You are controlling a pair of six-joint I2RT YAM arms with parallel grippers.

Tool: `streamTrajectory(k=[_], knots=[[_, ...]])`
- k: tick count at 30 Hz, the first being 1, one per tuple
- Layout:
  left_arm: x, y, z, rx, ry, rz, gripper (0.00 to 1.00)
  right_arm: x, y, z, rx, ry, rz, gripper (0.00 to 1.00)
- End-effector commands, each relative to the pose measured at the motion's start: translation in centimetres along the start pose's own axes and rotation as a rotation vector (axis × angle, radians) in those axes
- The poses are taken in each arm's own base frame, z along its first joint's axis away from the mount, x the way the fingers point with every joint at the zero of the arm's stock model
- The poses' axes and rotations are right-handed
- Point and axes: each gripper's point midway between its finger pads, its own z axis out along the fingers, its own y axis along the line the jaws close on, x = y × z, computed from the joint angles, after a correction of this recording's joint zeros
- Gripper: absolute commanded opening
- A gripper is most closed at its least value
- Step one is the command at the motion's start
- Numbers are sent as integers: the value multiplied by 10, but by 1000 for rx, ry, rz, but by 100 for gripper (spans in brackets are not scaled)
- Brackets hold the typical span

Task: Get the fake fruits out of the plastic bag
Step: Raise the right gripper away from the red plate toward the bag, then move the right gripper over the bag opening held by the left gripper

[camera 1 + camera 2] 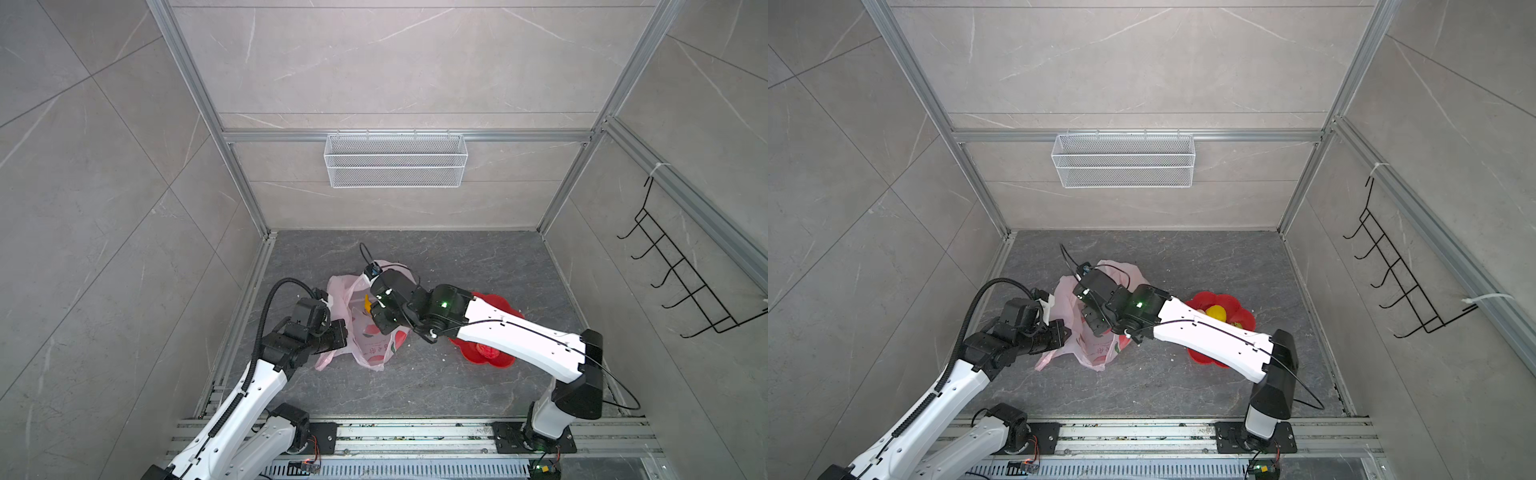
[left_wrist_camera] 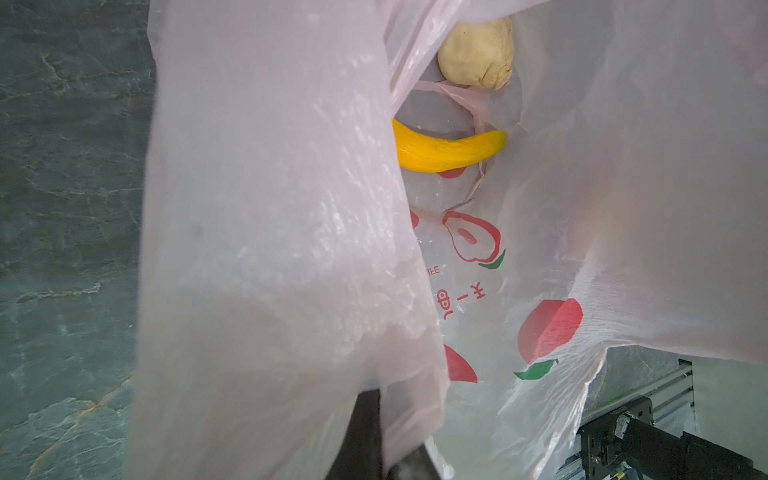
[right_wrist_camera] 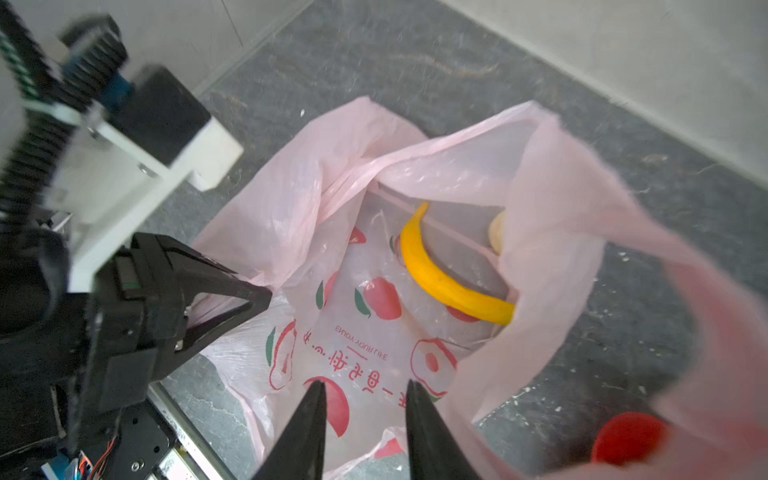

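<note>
Parted tips of the right gripper (image 3: 365, 415) hang over the bag's (image 3: 291, 216) mouth, nothing between them. At the bag's rim the left gripper (image 3: 249, 299) is pressed together on the film, holding it open. On the bag's floor lies the banana (image 3: 440, 282), ahead of the right gripper and deeper in, its long axis slanting across the gap between the tips. Beside it sits a beige lump (image 3: 496, 237), half hidden by the bag's wall. Nearer and free, the right arm looks the one to reach in.
</note>
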Motion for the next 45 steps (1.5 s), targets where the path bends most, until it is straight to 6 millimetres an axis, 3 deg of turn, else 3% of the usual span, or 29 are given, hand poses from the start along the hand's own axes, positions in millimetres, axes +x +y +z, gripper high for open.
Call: streamTrajectory(k=[1, 9, 13, 16, 23, 34, 36, 39, 45], knots=[[-4, 0, -1, -1, -26, -18, 0, -4, 22, 13, -80, 5, 42, 34], [-12, 1, -2, -9, -72, -31, 0, 16, 22, 76, -25, 127, 12, 28], [-13, 4, -4, -27, -85, -48, 0, 23, 3, 104, -24, 160, 54, 27], [-13, 8, -3, -43, -89, -50, 0, 26, -17, 116, 9, 181, 33, 27], [-15, 12, 6, -72, -73, -42, 0, 38, -43, 138, 50, 244, -117, 30], [-15, 19, 17, -120, -48, -41, 0, 49, -61, 172, 80, 275, -165, 32], [-17, 17, 16, -115, -50, -43, 0, 45, -58, 166, 69, 269, -138, 32], [-21, 16, 13, -117, -59, -51, 0, 29, -55, 138, 67, 230, -82, 33], [-34, 7, 7, -90, -107, -55, 0, -14, -49, 39, 88, 105, -29, 40]])
